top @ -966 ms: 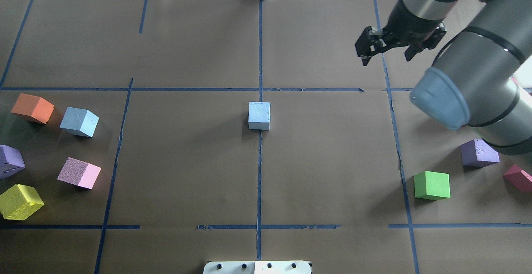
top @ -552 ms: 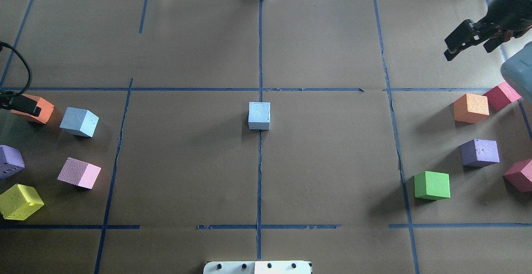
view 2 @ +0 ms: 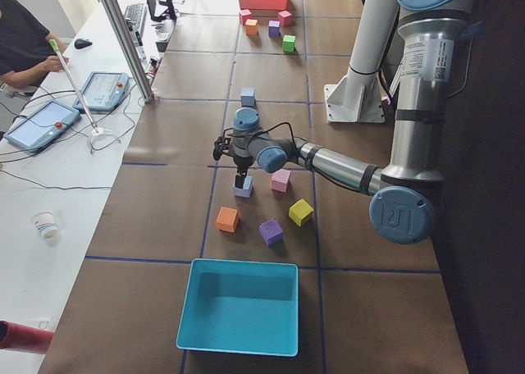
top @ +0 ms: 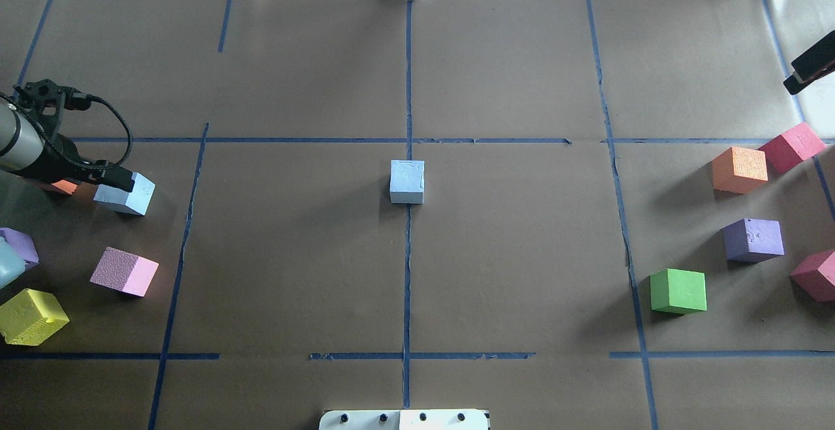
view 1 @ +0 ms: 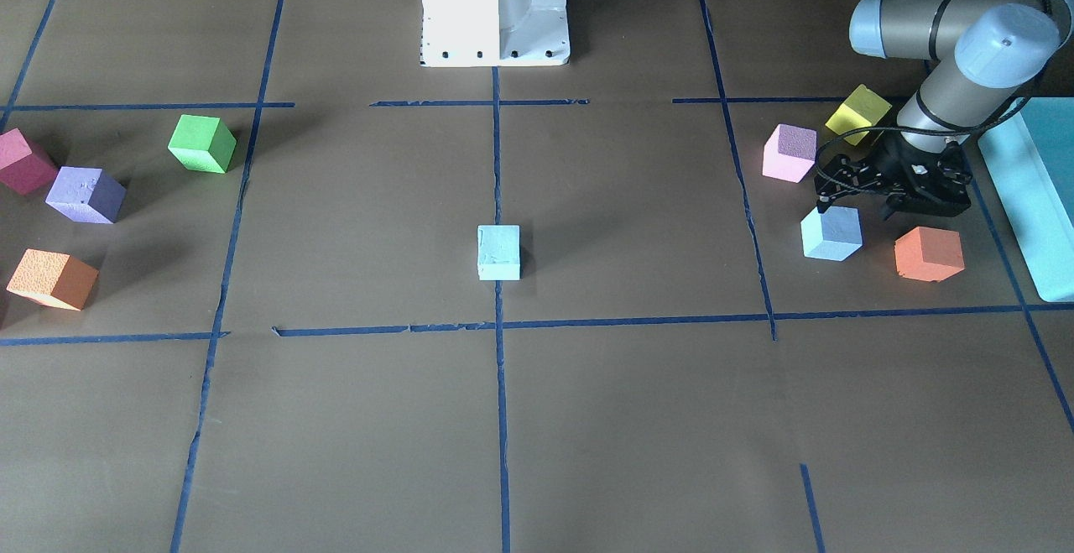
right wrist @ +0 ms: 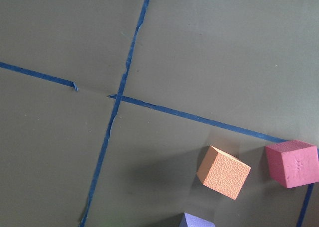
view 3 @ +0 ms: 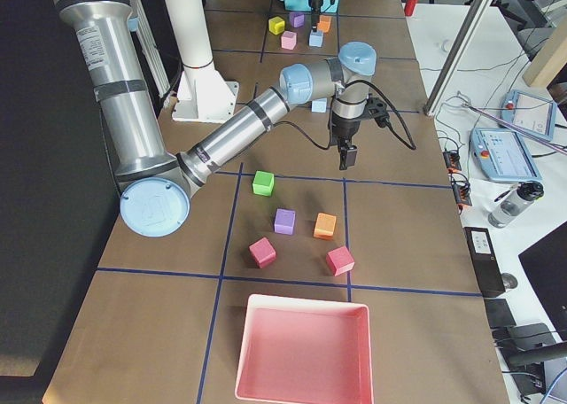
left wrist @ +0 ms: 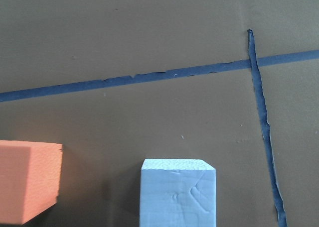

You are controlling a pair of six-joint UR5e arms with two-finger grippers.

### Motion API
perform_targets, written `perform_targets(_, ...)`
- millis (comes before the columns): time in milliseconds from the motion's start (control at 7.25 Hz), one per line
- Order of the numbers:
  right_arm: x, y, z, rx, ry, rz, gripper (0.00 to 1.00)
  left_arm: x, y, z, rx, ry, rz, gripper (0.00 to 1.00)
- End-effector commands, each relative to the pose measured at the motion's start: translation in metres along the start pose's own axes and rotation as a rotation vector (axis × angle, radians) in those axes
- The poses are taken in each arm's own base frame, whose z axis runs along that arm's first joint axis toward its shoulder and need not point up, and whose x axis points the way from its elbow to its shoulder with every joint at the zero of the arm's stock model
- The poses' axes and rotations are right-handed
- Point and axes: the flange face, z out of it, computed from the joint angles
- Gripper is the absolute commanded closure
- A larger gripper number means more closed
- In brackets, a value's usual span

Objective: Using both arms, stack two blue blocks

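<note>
Front view: left end effector [view 1: 856, 200] open over blue block [view 1: 831, 232]; right end effector [top: 809, 68] cropped overhead, state unclear

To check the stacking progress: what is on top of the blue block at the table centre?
Nothing: the centre blue block has a bare top. The second blue block stands apart on the table; the left pincer covers part of its top in the overhead view.

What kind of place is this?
Most likely a robotics lab: the left arm and right arm reach over a table gridded with blue tape, foam cubes lie at both ends, and a person sits by tablets.
</note>
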Motion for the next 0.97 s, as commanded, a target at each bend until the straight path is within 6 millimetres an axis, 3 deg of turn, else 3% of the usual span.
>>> perform_targets(0,0.006,0.003,-0.002,0.002,0.002,0.005,0.0,0.002,-0.003,0.019,-0.014,-0.019,-0.002,0.0)
perform_targets(552,0.009,0.003,-0.002,0.002,0.006,0.01,0.0,0.009,-0.004,0.039,-0.042,-0.025,0.002,0.03)
perform_targets(828,0.008,0.003,-0.002,0.003,0.006,0.009,0.0,0.006,-0.004,0.044,-0.051,-0.033,0.001,0.35)
